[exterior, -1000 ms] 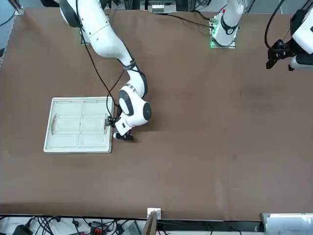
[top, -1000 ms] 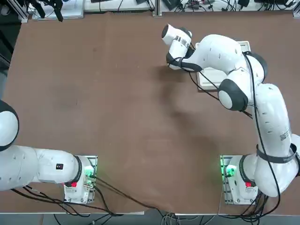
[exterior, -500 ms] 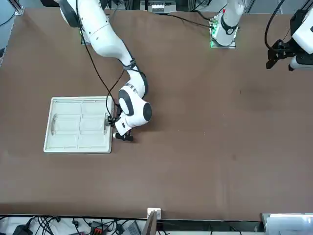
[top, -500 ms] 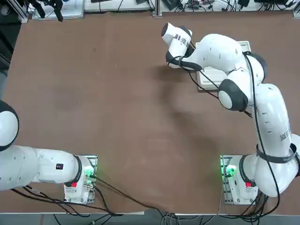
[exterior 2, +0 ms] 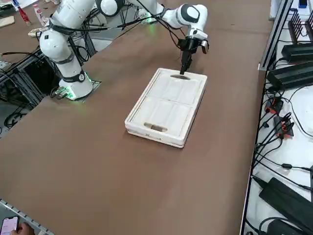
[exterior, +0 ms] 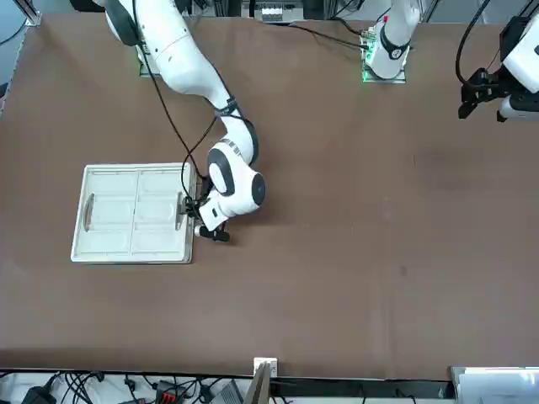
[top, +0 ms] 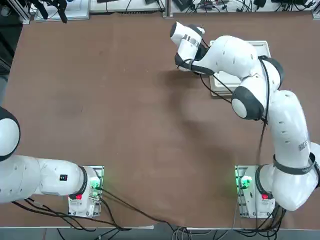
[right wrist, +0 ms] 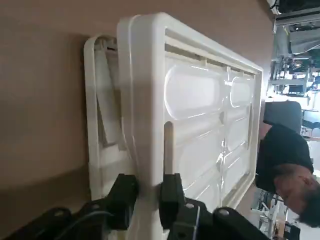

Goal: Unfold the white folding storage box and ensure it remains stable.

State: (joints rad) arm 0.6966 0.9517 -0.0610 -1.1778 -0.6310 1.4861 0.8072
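**Right gripper clamps the rim of the folded box**

From overhead, the right arm (top: 250,75) reaches across the brown table (top: 125,125), and the white box (top: 227,80) sits at the far right side, mostly hidden under the arm.

Front view now: the box (exterior: 133,215) lies collapsed flat on the table, and the right gripper (exterior: 195,220) is at its short edge nearest the table's middle.

From the right side, the gripper (exterior 2: 185,67) points down onto the far short edge of the box (exterior 2: 166,105), by the oval handle hole; that end looks raised a touch off the table.

Wrist view settles it: the two fingers (right wrist: 172,192) are pinched narrow on the thick rim of the box (right wrist: 200,110), one each side, and the rim is lifted away from the base panel beneath. A person in a black top (right wrist: 285,150) shows beyond the table.
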